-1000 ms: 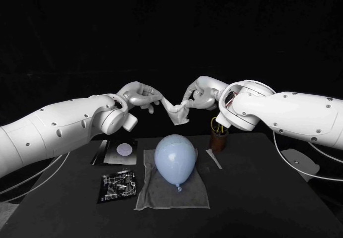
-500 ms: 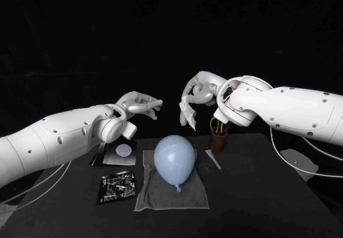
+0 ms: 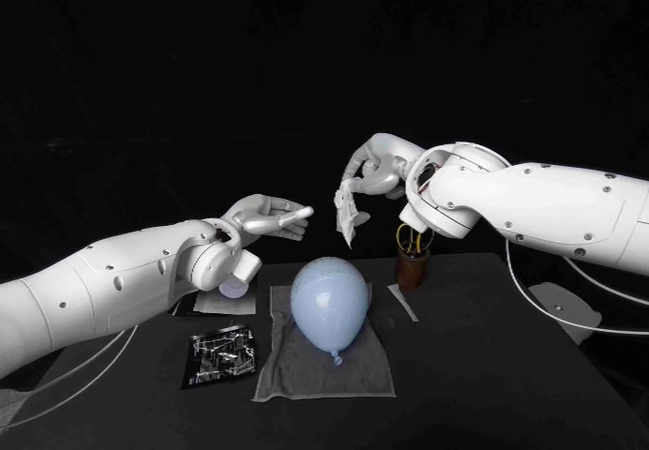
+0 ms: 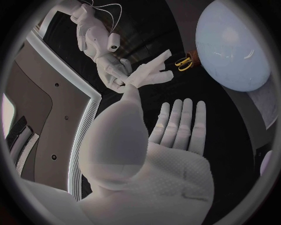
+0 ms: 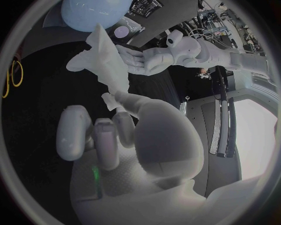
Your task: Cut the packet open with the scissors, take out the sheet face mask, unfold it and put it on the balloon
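head view, centre left: left arm (image 3: 122,281) covers part of the pale disc (image 3: 239,290) | centre right: right arm (image 3: 541,206) leaves the brown cup (image 3: 411,270) top and most of the scissors' handles in view | lower left: packet (image 3: 223,353) print too small to read | right wrist view, top: balloon (image 5: 93,11) cut off by the rim

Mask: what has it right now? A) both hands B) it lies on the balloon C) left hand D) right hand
D: the mask hangs from the right hand. The left hand is open and apart from it, and the balloon below is bare.

White mask (image 3: 349,214), part-folded, hangs above pale-blue balloon (image 3: 331,305).
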Motion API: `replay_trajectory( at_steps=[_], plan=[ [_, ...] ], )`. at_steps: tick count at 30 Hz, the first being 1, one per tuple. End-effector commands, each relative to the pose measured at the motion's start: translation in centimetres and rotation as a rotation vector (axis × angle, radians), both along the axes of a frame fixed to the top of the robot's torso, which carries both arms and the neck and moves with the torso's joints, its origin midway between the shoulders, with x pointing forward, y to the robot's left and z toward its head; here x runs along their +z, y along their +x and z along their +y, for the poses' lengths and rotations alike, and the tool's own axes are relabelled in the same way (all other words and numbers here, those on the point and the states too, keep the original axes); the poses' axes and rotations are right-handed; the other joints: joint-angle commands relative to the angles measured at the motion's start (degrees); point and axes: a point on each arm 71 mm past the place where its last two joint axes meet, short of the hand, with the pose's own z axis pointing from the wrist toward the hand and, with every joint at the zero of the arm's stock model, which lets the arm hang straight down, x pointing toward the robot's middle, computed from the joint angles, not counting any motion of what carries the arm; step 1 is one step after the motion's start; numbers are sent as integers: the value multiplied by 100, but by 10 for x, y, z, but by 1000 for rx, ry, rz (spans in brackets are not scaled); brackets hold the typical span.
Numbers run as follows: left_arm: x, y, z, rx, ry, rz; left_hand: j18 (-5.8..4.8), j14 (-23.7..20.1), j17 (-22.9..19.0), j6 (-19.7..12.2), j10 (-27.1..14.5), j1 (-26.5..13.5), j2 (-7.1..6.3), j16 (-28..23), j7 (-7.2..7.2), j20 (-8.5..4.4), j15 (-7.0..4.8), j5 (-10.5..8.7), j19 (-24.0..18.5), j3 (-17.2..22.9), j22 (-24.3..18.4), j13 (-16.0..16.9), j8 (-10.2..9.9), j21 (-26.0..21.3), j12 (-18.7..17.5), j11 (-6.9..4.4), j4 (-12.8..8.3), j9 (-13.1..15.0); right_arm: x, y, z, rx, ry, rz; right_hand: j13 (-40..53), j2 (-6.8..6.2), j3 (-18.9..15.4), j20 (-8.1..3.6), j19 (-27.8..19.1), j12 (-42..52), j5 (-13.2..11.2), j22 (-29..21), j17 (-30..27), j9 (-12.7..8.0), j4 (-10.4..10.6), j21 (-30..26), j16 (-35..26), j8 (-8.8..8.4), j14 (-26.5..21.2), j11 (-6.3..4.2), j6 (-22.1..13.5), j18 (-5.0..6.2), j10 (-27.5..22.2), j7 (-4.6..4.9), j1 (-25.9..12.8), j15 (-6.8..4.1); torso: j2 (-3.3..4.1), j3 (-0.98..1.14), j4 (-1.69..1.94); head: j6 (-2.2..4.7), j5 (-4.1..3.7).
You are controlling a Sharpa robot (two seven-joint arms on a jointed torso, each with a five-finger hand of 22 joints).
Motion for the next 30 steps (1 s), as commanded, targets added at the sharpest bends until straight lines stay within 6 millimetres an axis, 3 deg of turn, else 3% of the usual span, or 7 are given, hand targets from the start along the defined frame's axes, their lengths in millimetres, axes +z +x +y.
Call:
replay_trajectory(
  at_steps=[1, 6, 8, 12, 15, 19, 30],
  plan=[
    [-5, -6, -9, -59, -58, 16, -124, -75, -107, -81, -132, 94, -212, -259, 4, -1, 33, 19, -386, -193, -175, -16, 7, -251, -179, 5, 12, -29, 4, 2, 1, -31, 5, -40, 14, 12, 35, -15, 45, 24, 27, 972, 1510, 221, -6, 41, 26, 40, 608, -2, 40, -42, 39, -22, -73, -14, 2, 3, 2, 14, -14],
    [-15, -11, -9, -21, -73, 24, -129, 143, -172, -236, -83, 175, -241, -425, 501, -13, 33, 24, 133, -229, -238, 13, 131, -275, -177, 44, 14, -30, 7, 3, 5, -56, 23, -71, 6, 8, 51, -19, 49, 15, 28, 973, 1510, 224, -14, 44, 26, 39, 608, -5, 42, -42, 38, -24, -85, -17, 2, 6, 6, 25, -26],
    [-17, -13, -8, -13, -78, 22, -105, 176, -178, -306, -105, 244, -158, -429, 539, -14, 36, 22, 261, -173, -254, 23, 220, -278, -145, 49, 8, -9, 8, 3, 5, -66, 27, -80, 6, 8, 51, -19, 49, 15, 28, 973, 1510, 224, -14, 44, 26, 39, 608, -5, 42, -42, 38, -24, -85, -17, 0, 6, 10, 32, -40],
    [-18, -16, -10, -18, -78, 4, -122, 155, -219, -212, -15, 475, 74, -508, 437, -10, 27, 12, 281, -27, -308, 46, 526, -369, -21, 14, -11, 62, 9, 4, 6, -82, 36, -93, 13, 6, 65, -22, 55, 17, 29, 974, 1510, 226, -21, 52, 26, 38, 608, -7, 44, -44, 45, -26, -93, -20, 2, 1, 6, 43, -45],
    [-18, -19, -14, -23, -77, -20, -130, 126, -263, -43, 16, 654, 184, -606, 150, -13, 14, 10, 317, 6, -313, 35, 727, -438, 12, -36, -29, 64, 10, 5, 8, -87, 39, -98, 17, 4, 77, -25, 57, 18, 30, 974, 1510, 228, -28, 54, 26, 37, 608, -9, 47, -44, 50, -28, -100, -22, 1, -2, 7, 53, -41],
    [-15, -22, -20, -31, -81, -56, -39, 357, -238, 504, 254, 879, 386, -551, -19, -22, -93, 6, 535, 14, -295, 57, 955, -420, 131, -206, -62, 48, 10, 5, 12, -86, 40, -99, 17, 4, 77, -25, 57, 18, 30, 974, 1510, 228, -28, 54, 26, 37, 608, -9, 47, -44, 50, -28, -100, -22, 5, -5, -2, 64, -46],
    [-12, -22, -34, -4, -82, -98, 40, 492, -237, 429, 348, 1122, 536, -667, 33, -17, -95, 5, 705, -229, -302, -1, 537, -481, -62, -343, -67, -270, 10, 2, 20, -68, 42, -97, 18, 1, 89, -28, 64, 17, 32, 977, 1510, 230, -36, 67, 26, 37, 608, -11, 51, -47, 54, -29, -106, -25, 4, -3, -7, 70, -25]
  ],
)
